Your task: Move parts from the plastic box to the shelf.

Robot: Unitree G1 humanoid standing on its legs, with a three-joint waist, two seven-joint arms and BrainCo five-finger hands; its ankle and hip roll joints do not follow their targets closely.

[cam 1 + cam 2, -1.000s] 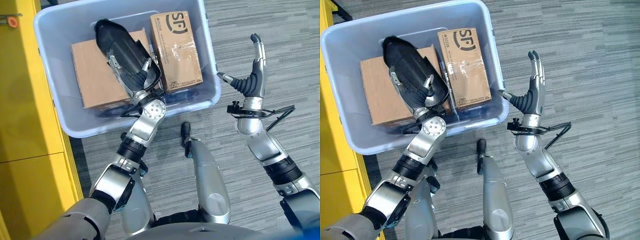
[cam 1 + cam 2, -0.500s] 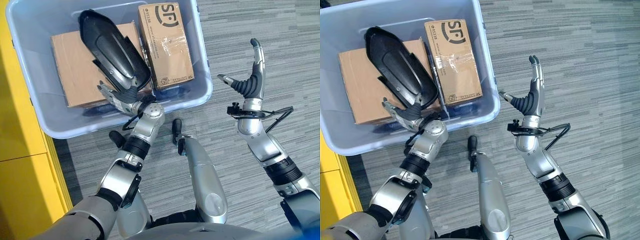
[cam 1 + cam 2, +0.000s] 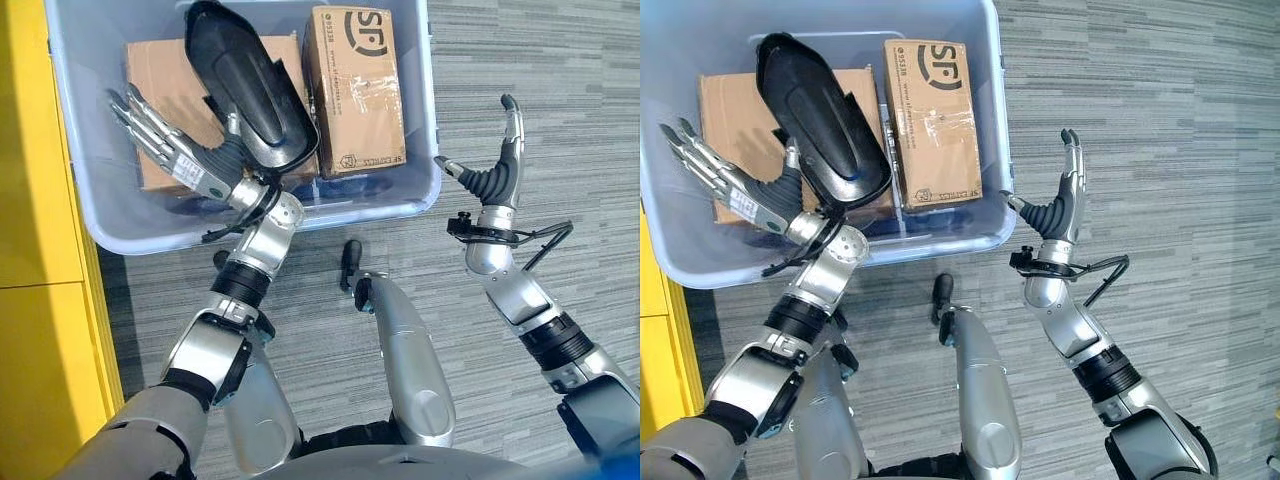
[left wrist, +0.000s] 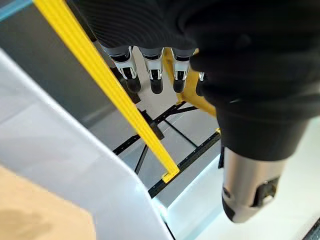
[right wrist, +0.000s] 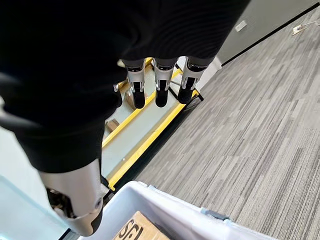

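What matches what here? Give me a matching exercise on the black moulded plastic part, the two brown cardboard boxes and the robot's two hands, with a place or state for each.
Things:
1. black moulded plastic part
2. printed brown cardboard box
3. left hand
4. right hand

Places or states:
A. open, raised over the grey carpet floor outside the pale blue plastic bin
B. lying in the bin on the robot's right side
C. open, fingers straight, over the plain brown cardboard box inside the bin
D. propped across the plain box, between it and the printed box

Pairs: 1-D, 2-B, 3-C, 4-A
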